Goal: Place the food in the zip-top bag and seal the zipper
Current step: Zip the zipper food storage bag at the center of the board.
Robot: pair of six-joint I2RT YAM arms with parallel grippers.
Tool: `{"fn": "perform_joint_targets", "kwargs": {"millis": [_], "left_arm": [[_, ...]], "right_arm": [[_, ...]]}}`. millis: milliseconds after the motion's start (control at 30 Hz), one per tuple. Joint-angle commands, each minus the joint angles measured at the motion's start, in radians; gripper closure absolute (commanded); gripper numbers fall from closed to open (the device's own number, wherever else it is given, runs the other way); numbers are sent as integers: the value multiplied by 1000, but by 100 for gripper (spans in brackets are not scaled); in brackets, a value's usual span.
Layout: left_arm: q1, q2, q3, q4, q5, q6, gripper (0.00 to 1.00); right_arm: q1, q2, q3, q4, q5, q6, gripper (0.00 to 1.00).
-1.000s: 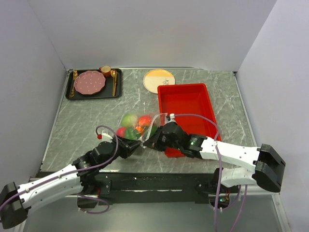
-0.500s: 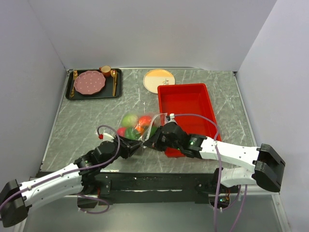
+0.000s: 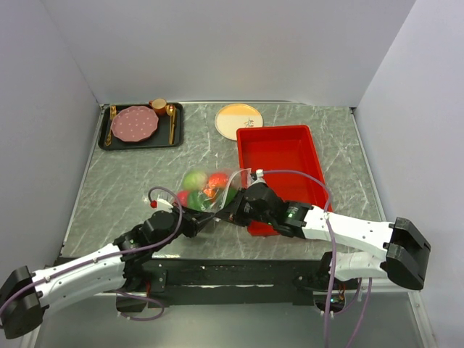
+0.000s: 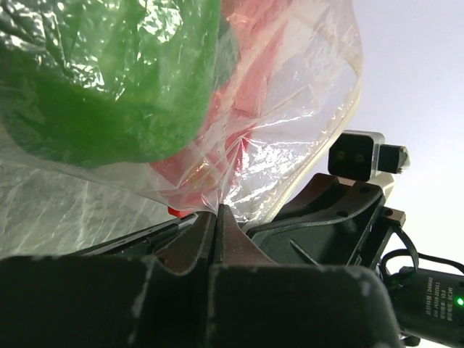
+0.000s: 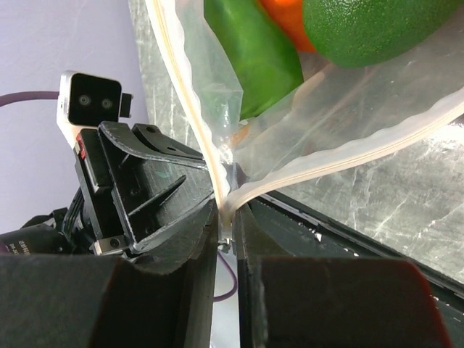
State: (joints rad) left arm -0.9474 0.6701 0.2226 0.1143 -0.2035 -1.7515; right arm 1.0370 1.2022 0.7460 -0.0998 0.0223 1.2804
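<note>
The clear zip-top bag (image 3: 215, 193) lies just left of the red tray and holds the food: a light green fruit (image 3: 194, 179), a red one (image 3: 218, 180), and orange and dark green pieces. My left gripper (image 3: 208, 219) is shut on the bag's near corner film (image 4: 217, 206), below a green fruit (image 4: 109, 80). My right gripper (image 3: 226, 213) is shut on the zipper (image 5: 181, 80) where its two strips meet (image 5: 227, 214). Green (image 5: 254, 51) and orange (image 5: 286, 18) food shows through the bag. The two grippers are almost touching.
The red tray (image 3: 290, 141) stands right of the bag, under my right arm. A black tray (image 3: 106, 138) with a pink plate (image 3: 134, 124), cutlery and a cup is at the back left. A yellow-rimmed plate (image 3: 239, 119) is at the back centre.
My left gripper has crept slightly right, closer to the right gripper. The bag and the right arm have hardly moved.
</note>
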Motion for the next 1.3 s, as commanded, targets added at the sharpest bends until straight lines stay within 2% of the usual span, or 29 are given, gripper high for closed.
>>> {"fn": "perform_joint_targets", "kwargs": {"millis": [0,533,800,1267], "left_arm": [[-4,-43,6,-22,-11,-11,99],[-5,-162,-14,-146,-48,-42,99],[-5,-222,-26,-206,-63,-59,99],[-5,-244,-16,-265,-76,-63,99]], "right_arm": [[0,-43,18,17,41,-7,96],[-20,-70,3,-37,87,-6,95],[-75,-113,-33,-57,87,-15,95],[-144,-147,-76,-57,67,-27,94]]}}
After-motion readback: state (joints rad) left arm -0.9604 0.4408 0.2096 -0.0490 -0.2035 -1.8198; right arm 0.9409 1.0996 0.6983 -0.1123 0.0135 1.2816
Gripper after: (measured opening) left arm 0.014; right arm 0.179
